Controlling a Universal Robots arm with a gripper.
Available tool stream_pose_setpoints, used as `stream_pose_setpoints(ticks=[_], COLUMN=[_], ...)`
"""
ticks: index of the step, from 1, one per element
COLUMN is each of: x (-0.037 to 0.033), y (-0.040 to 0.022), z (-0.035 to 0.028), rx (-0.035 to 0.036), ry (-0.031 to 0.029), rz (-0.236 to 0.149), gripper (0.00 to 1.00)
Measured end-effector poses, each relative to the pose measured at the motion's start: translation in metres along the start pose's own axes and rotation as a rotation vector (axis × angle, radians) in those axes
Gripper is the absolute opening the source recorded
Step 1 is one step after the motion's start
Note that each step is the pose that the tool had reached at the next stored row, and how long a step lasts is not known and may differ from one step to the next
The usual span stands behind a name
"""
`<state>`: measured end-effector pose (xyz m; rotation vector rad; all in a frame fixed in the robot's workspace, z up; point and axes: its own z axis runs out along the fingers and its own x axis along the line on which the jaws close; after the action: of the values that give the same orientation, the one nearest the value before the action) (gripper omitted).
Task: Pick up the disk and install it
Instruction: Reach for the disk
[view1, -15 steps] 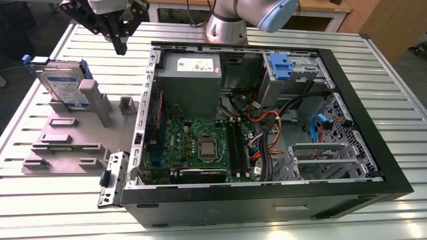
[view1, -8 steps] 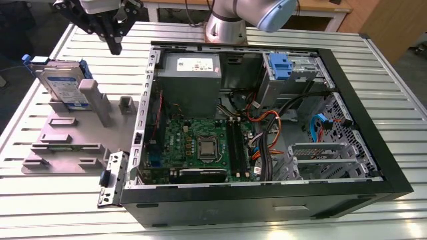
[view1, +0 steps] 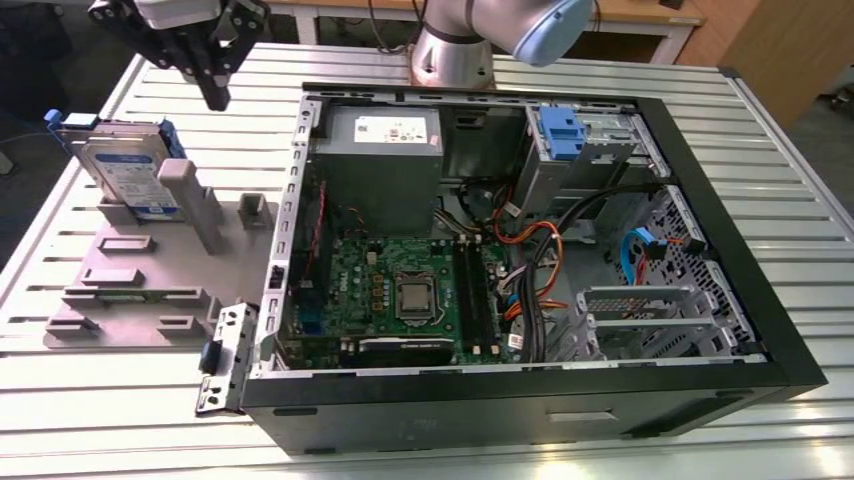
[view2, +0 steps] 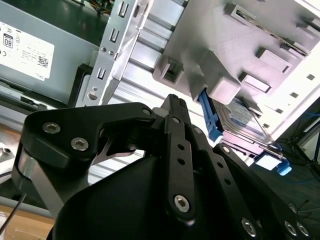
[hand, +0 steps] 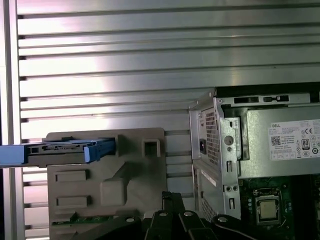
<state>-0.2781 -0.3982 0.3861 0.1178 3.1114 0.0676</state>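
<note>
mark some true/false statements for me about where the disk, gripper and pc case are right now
1. The disk stands on edge in the grey fixture, outside the computer case. True.
2. The gripper is clamped on the disk. False: it hangs shut and apart from the disk, holding nothing.
3. The case lies open, with the motherboard exposed. True.
4. The fixture with the disk sits to the exterior view's right of the case. False: it sits to the exterior view's left of it.
</note>
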Motion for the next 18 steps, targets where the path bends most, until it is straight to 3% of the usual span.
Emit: stream_pose_setpoints(ticks=[12, 18], x=[0.0206, 0.0353], y=[-0.0016, -0.0027], z=[0.0012, 0.0022], rx=[0.0000, 0.0000], ry=[0.0000, 0.0000], rz=[0.000, 0.000], gripper=[0.11, 0.11])
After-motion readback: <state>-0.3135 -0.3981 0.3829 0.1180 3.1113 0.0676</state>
